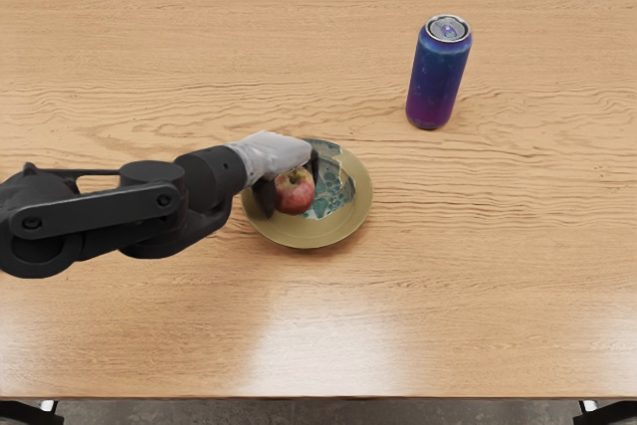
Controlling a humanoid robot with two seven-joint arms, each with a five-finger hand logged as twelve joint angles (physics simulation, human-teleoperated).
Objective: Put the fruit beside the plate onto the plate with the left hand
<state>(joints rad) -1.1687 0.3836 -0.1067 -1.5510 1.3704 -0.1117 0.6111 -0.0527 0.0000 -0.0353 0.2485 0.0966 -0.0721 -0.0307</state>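
Observation:
A red-and-yellow apple (pixel 297 191) sits over the left part of a gold-rimmed plate (pixel 350 214) with a green patterned centre. My left hand (pixel 289 178) comes in from the left edge and has its dark fingers (pixel 264 198) curled around the apple, one on its left side and others behind it. I cannot tell whether the apple rests on the plate or hangs just above it. The hand's pale back covers the plate's far left rim.
A tall purple-blue drink can (pixel 437 71) stands upright behind and to the right of the plate. The wooden table (pixel 448 296) runs wide on all sides, with its front edge near the bottom.

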